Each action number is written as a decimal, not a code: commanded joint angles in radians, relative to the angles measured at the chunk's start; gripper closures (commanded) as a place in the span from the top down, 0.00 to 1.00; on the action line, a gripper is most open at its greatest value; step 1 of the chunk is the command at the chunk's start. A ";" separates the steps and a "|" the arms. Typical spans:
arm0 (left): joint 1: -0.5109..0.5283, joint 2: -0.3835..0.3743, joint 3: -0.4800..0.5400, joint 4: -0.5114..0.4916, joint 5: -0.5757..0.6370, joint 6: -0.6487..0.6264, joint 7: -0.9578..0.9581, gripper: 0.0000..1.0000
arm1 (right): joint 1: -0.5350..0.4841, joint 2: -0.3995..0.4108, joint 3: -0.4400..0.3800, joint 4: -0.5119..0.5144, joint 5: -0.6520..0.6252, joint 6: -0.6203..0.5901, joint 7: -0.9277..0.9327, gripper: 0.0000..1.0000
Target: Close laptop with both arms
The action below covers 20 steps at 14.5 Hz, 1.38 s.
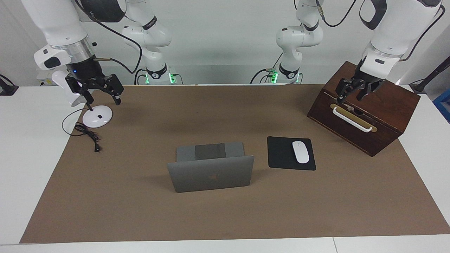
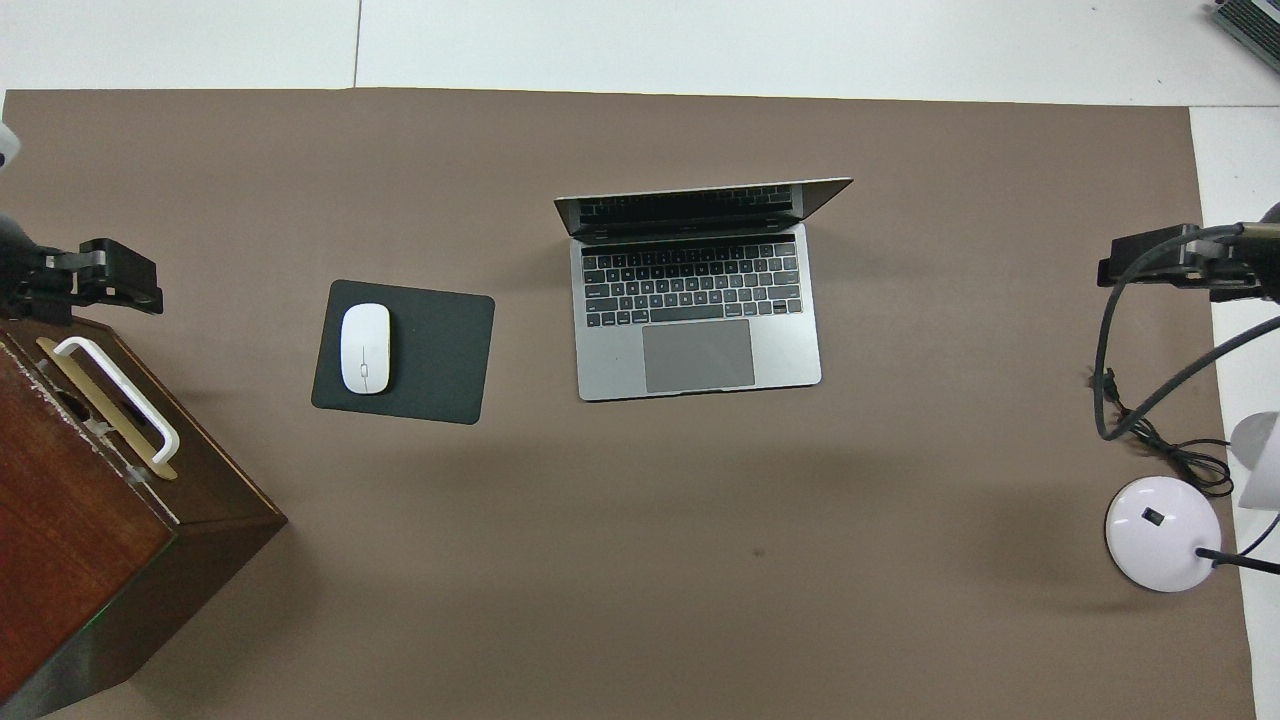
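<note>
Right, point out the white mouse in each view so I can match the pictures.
Facing view: white mouse on the black mouse pad, right of centre.
Overhead view: white mouse on that pad, left of centre.
Shared landmark: the open laptop beside the pad.

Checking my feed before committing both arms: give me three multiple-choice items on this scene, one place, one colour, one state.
1. The mouse lies: A on the mouse pad; B on the laptop; C on the wooden box.
2. The box's handle is: A black; B white; C red.
3. The laptop is: A shut flat; B open, lid up; C gripped.
1 A: it rests on the black pad beside the laptop. 2 B: a white bar across its front. 3 B: keyboard shows; left claw hangs over the box, right claw at the right arm's end.
</note>
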 commanded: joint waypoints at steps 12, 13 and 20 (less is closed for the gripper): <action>-0.012 -0.238 -0.008 -0.476 -0.384 0.288 -0.728 0.00 | 0.004 -0.007 -0.002 -0.015 -0.005 0.015 -0.003 0.95; -0.013 -0.256 -0.008 -0.515 -0.409 0.320 -0.778 0.00 | 0.004 -0.007 -0.002 -0.015 -0.005 0.015 -0.003 0.89; -0.022 -0.262 -0.011 -0.665 -0.540 0.571 -1.150 0.00 | 0.004 -0.007 -0.002 -0.015 -0.005 0.019 -0.037 0.00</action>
